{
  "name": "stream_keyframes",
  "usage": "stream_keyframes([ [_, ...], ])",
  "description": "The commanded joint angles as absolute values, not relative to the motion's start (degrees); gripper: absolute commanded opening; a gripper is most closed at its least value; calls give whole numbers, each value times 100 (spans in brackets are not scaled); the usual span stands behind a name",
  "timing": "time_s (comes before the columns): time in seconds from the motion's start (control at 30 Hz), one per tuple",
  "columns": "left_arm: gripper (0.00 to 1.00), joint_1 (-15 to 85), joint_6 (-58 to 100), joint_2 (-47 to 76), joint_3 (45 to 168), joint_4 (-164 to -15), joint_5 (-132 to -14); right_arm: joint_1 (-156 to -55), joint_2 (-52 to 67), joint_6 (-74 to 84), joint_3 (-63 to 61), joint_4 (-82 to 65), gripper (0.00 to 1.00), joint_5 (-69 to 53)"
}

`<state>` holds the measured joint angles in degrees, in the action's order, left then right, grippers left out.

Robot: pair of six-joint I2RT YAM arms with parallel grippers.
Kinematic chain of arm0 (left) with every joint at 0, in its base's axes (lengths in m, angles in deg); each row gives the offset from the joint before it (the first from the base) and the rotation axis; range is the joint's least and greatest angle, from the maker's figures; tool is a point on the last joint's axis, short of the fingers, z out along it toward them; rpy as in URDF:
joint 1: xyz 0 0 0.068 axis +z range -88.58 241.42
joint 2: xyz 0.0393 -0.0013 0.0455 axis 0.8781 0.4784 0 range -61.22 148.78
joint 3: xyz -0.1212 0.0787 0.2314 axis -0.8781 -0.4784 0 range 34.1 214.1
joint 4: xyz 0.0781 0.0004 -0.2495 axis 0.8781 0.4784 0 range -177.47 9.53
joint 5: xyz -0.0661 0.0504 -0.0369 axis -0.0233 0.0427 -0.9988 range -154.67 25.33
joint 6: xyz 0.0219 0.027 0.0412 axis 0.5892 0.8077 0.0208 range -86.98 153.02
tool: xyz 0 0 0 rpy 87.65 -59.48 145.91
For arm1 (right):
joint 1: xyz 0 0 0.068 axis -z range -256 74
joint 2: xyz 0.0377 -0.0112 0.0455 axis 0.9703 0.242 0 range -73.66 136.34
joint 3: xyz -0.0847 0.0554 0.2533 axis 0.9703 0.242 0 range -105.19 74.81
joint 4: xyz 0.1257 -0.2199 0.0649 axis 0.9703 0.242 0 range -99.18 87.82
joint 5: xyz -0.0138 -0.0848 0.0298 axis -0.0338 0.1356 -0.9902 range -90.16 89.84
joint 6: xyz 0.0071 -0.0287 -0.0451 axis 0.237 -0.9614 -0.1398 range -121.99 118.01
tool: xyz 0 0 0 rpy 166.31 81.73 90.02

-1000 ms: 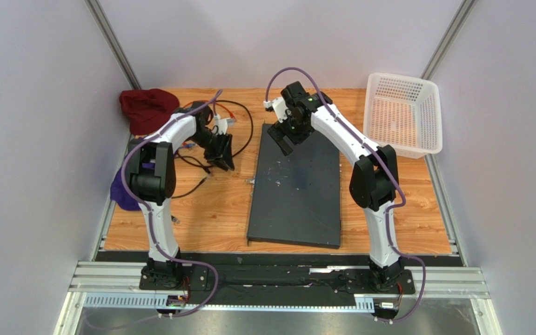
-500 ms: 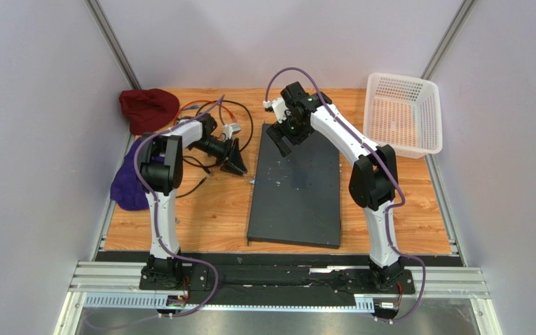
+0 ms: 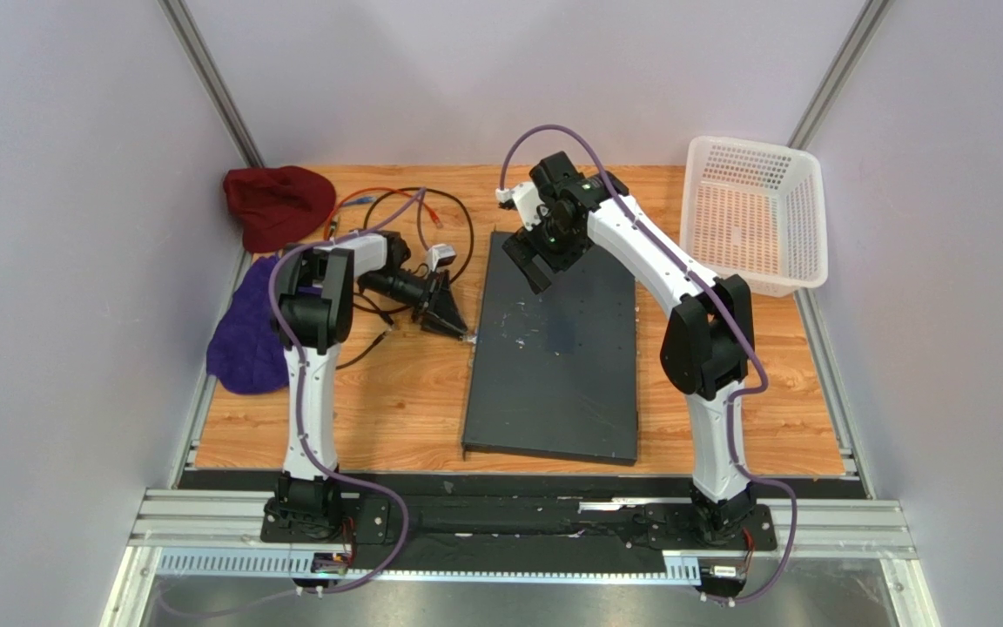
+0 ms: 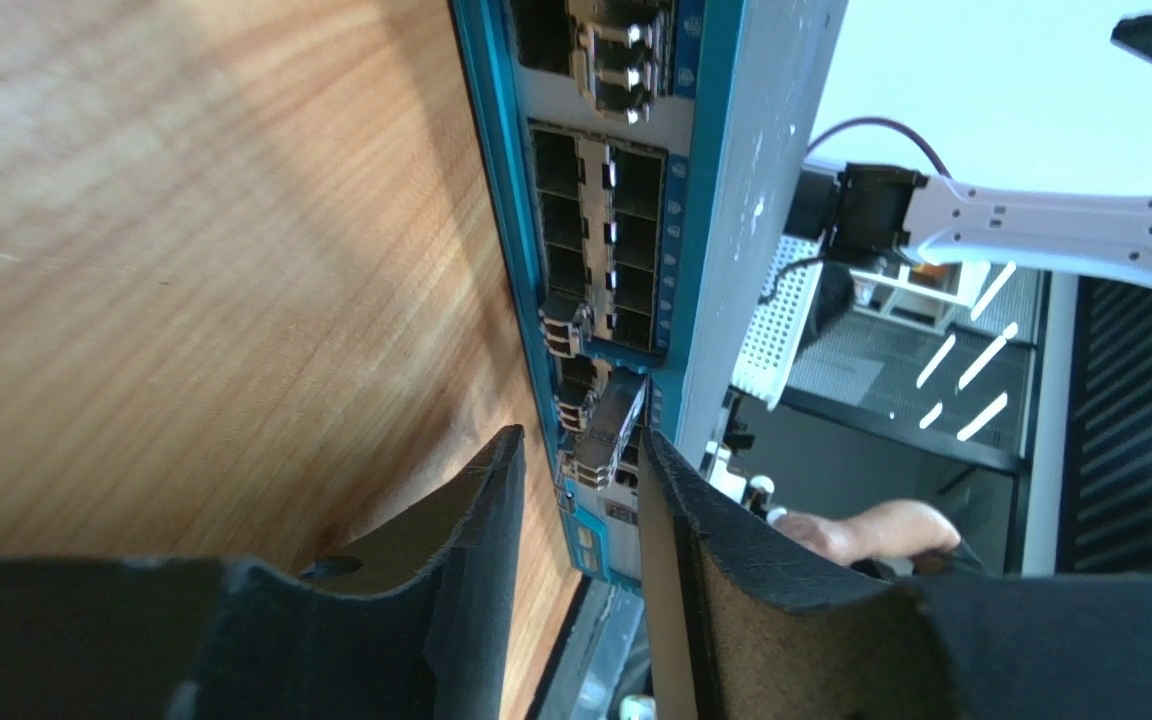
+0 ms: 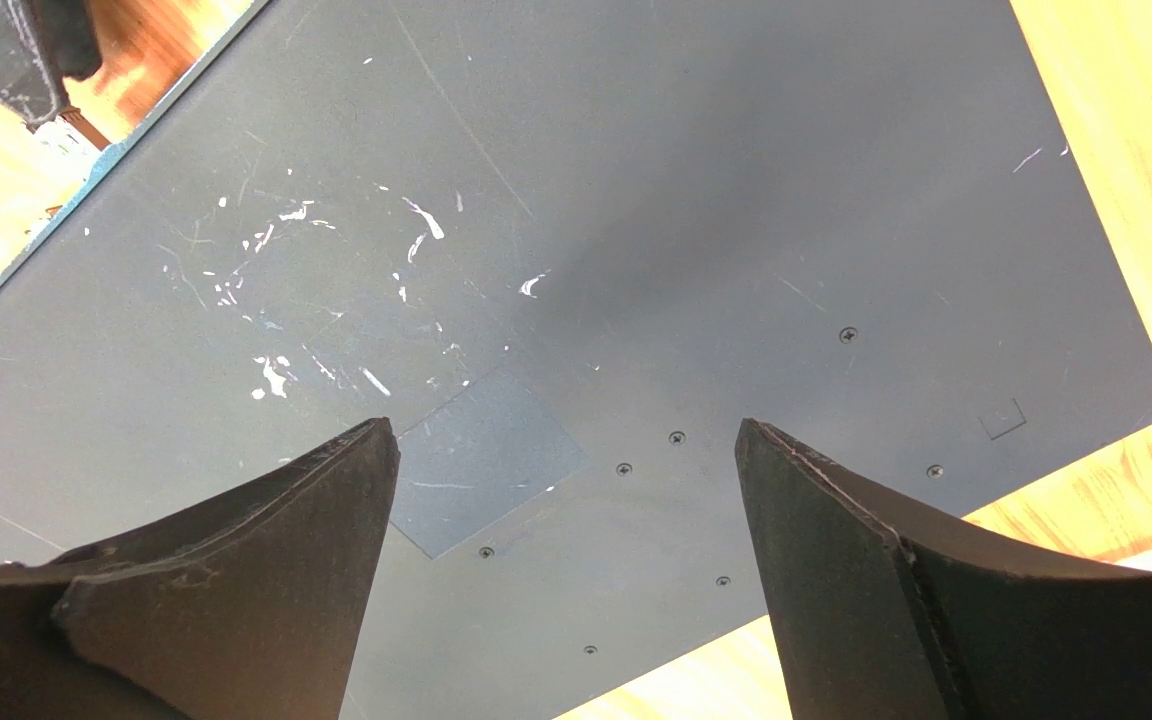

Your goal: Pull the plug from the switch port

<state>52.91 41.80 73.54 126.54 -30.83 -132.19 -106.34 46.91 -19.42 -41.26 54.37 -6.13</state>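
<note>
The switch [image 4: 717, 180] is cut off at the left wrist view's top edge. The plug [image 4: 605, 435], lower centre, is small and rectangular

No text, brand, number or sign can be read in any view. The switch [image 3: 553, 353] has small marks beside the sockets on its teal port face [image 4: 597, 225], too blurred to make out; its grey top carries only whitish scuffs.

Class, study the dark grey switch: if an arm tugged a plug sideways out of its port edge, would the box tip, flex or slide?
Probably no tipping or flexing: the switch is a broad, flat metal slab lying on the wooden table. It might slide, though: the right end effector stands open above it, clamping nothing.
</note>
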Motion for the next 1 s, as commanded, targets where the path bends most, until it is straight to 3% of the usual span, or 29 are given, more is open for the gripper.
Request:
stream_keyframes([
  [0.0,37,5298,5173,7465,12893,-2279,-13638,-10658,4534,-2036,-4358,5375,88,-552],
  [0.27,23,5298,5464,7519,12717,-2041,-13814,-10658,4666,-2019,-4490,5383,88,-613],
  [0.43,0,5324,5508,7501,12691,-2032,-13753,-10658,4710,-2019,-4499,5383,88,-587],
  [0.63,0,5702,5622,7185,12436,-2023,-13007,-10658,4640,-2054,-4402,5383,88,-534],
  [0.97,0,6010,5737,6640,12654,-1918,-12891,-10649,4745,-2063,-4534,5366,88,-525],
])
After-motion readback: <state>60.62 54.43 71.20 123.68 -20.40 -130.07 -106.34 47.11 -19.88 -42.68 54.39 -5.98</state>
